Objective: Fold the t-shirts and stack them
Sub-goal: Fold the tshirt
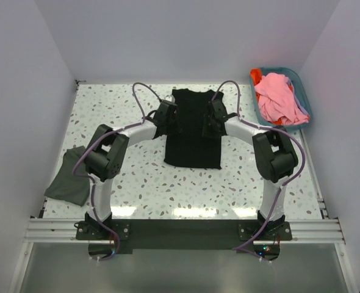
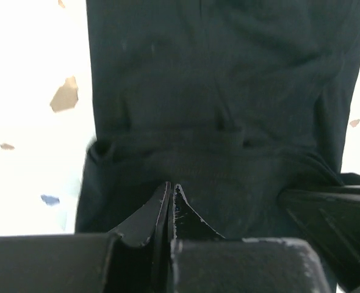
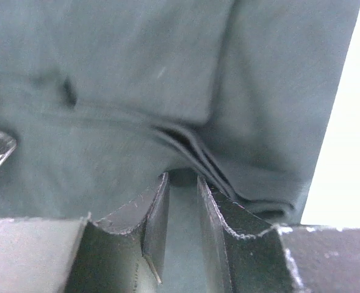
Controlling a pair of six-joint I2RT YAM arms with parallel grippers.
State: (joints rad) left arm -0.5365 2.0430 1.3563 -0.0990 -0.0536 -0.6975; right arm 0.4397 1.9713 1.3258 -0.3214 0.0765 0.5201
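Currently: the large black fabric t-shirt (image 1: 192,137) lies flat on the white speckled tabletop (image 1: 137,183), left of the teal plastic basket (image 1: 302,85) in the top view and a bit nearer the arm bases than it. The shirt reads as a tall, narrow rectangle. Its neck end is about level with the basket and its hem end points toward the bases.

The left gripper (image 1: 169,118) sits on the shirt's long edge farther from the basket. The right gripper (image 1: 212,119) sits on the long edge nearer the basket. Both are on the half of the shirt closer to the basket's level.

Left wrist view: the fingers (image 2: 149,213) are pressed together with only a hairline seam between them. The tips are down on black cloth just short of a crosswise fold. Can't tell if any fabric is caught in the seam. Part of the right gripper shows at the lower right of that view.

Right wrist view: the fingers (image 3: 152,207) stand a narrow slot apart. A layered fold edge is bunched up right at the tips. Can't tell whether it is nipped or only touched.

The dark grey fabric t-shirt (image 1: 70,175) is at the table side opposite the basket, well apart from the black one, lying loosely folded at the table's edge. The pink fabric t-shirt (image 1: 277,97) is heaped inside the basket. The orange-red fabric t-shirt (image 1: 256,77) peeks out at the basket's far corner, beside the pink one.
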